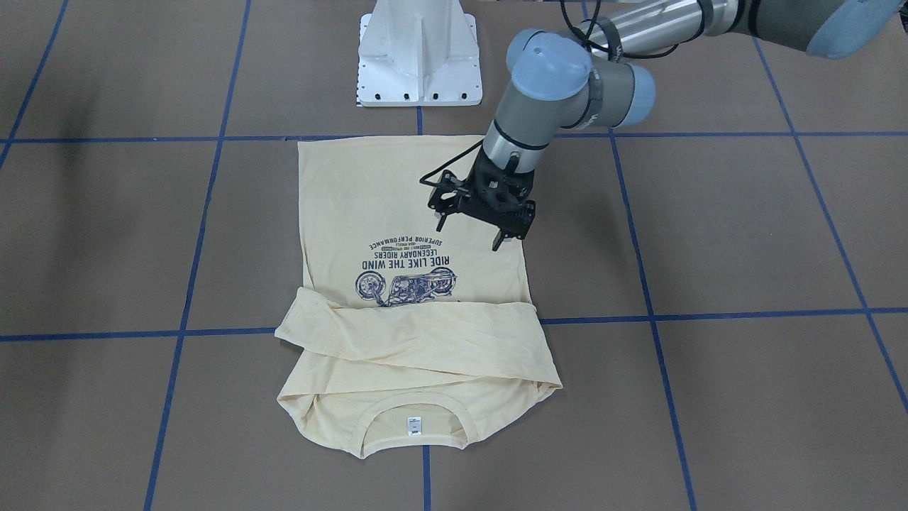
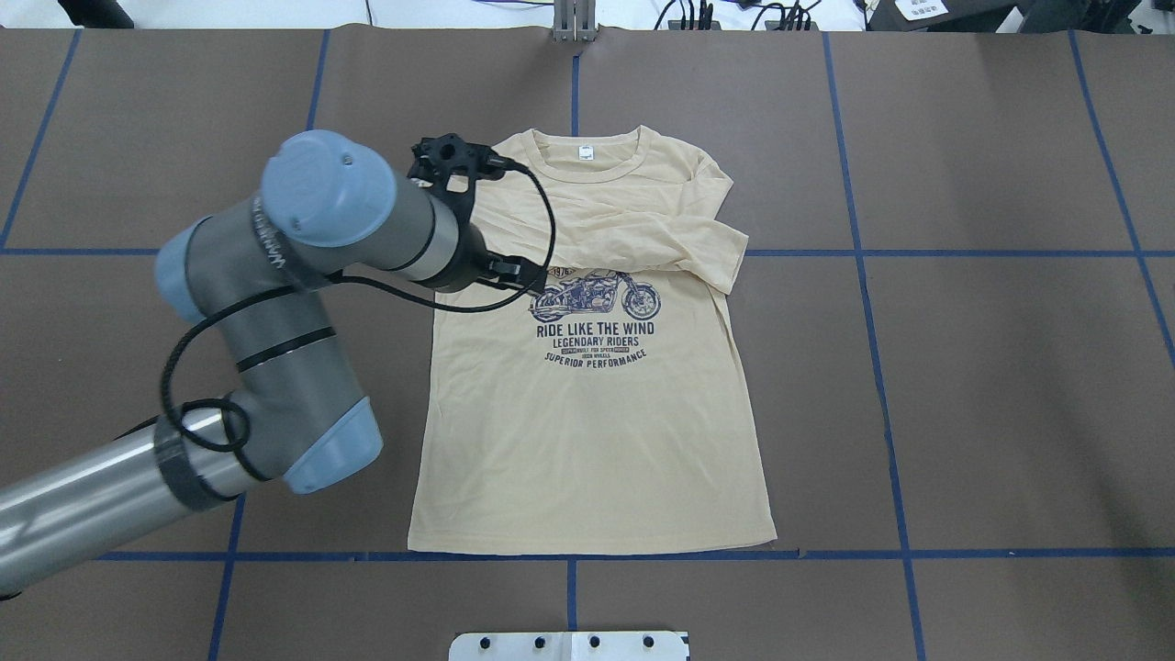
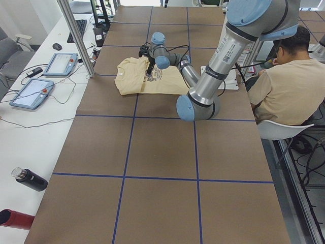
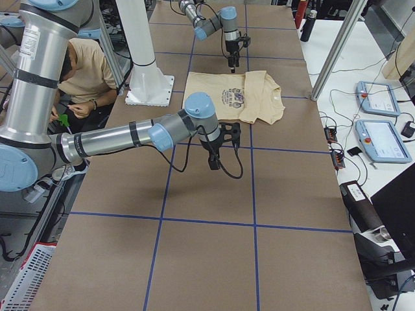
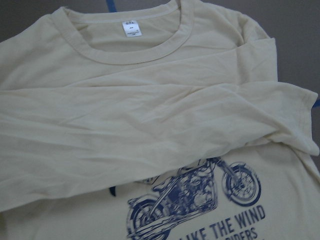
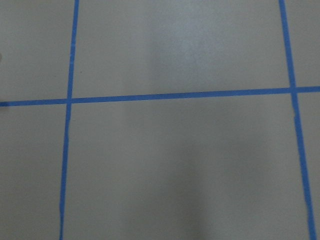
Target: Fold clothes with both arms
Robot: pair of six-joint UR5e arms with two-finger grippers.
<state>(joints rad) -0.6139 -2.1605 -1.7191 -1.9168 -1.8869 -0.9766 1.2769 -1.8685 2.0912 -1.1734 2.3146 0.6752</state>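
The clothes are one cream-yellow long-sleeved shirt point(image 1: 369, 199) lying flat and face up, with its hem toward the robot and its collar point(image 2: 587, 170) away. Both sleeves are folded across the chest above the motorcycle print point(image 5: 190, 195). My left gripper point(image 1: 468, 234) hovers open and empty over the shirt's edge on the robot's left, beside the print. In the overhead view its fingers show beside the print. My right gripper point(image 4: 213, 162) hangs above bare table, off the shirt toward the robot's right. I cannot tell whether it is open or shut. Its wrist camera shows only table and blue tape.
The white pedestal base point(image 1: 418, 64) stands just behind the shirt's hem. A seated person point(image 3: 284, 86) is beside the table on the robot's side. Control tablets point(image 3: 61, 63) and bottles point(image 3: 28, 179) lie on the side bench. Blue tape lines point(image 2: 872, 321) grid the brown table.
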